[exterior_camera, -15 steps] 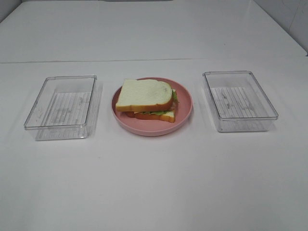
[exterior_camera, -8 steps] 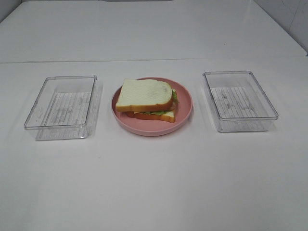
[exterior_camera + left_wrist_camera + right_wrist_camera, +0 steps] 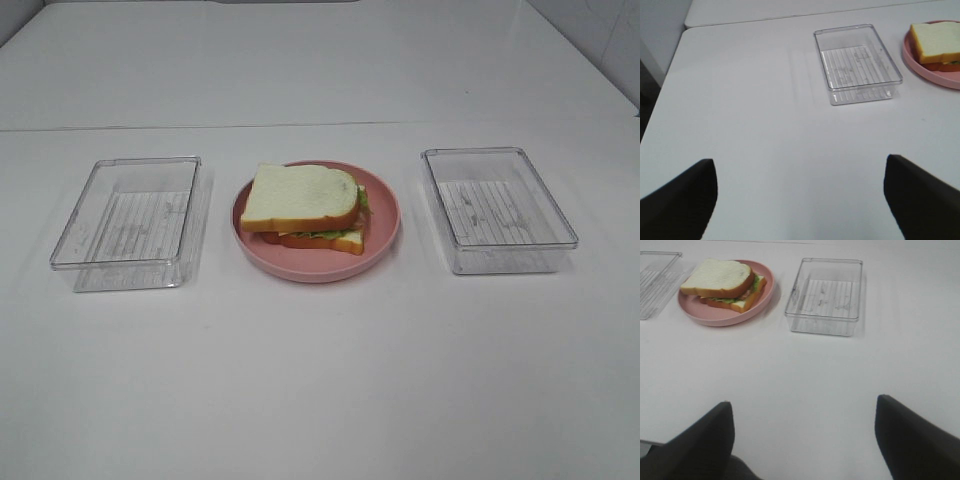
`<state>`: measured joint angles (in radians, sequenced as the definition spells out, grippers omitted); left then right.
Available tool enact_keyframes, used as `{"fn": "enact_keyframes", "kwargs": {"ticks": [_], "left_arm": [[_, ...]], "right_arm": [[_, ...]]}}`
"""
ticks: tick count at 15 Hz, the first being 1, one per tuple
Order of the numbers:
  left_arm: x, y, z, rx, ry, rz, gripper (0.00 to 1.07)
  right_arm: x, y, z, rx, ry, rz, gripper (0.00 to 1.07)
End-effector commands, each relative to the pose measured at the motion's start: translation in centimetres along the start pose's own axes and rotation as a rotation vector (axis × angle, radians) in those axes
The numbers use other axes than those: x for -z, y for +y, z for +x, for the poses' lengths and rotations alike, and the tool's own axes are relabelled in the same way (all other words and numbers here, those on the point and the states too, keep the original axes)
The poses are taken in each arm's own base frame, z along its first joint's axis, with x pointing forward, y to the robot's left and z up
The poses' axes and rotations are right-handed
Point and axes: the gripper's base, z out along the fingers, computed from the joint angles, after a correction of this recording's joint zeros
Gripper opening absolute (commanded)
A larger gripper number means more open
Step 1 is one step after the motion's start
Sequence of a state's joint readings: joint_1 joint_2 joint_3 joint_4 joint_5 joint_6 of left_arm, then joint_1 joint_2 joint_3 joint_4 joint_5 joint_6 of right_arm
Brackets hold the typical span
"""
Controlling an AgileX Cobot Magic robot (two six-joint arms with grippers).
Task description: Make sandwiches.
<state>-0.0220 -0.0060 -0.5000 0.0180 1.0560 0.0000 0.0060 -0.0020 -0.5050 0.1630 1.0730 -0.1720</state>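
Probably a lab or test bench, not a kitchen: bare white table [image 3: 320,380], toy sandwich [image 3: 305,208] on pink plate [image 3: 385,225], two clear trays [image 3: 125,222] [image 3: 498,208] placed symmetrically.

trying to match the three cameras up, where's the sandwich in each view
Exterior high: sandwich at centre, on the pink plate, between two clear trays.
Left wrist: sandwich at the right edge, partly cut off.
Right wrist: sandwich upper left, whole.
Shared landmark: the pink plate beneath it.
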Motion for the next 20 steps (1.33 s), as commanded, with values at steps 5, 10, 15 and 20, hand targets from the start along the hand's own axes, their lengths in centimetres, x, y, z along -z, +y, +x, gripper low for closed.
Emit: {"fn": "enact_keyframes", "kwargs": {"ticks": [5, 10, 15, 20], "left_arm": [[0.31, -0.03, 0.12, 0.018, -0.031, -0.039, 0.86], [0.24, -0.02, 0.08, 0.018, -0.026, -0.04, 0.86], [0.24, -0.1, 0.08, 0.023, -0.027, -0.03, 0.86], [0.23, -0.35, 0.07, -0.001, -0.027, -0.004, 0.86]], "right_arm": [[0.11, 0.12, 0.1, -0.004, -0.025, 0.016, 0.74], [0.11, 0.11, 0.1, -0.004, -0.024, 0.016, 0.74], [0.11, 0.11, 0.1, -0.004, -0.024, 0.016, 0.74], [0.11, 0.11, 0.1, -0.004, -0.024, 0.016, 0.74]]}}
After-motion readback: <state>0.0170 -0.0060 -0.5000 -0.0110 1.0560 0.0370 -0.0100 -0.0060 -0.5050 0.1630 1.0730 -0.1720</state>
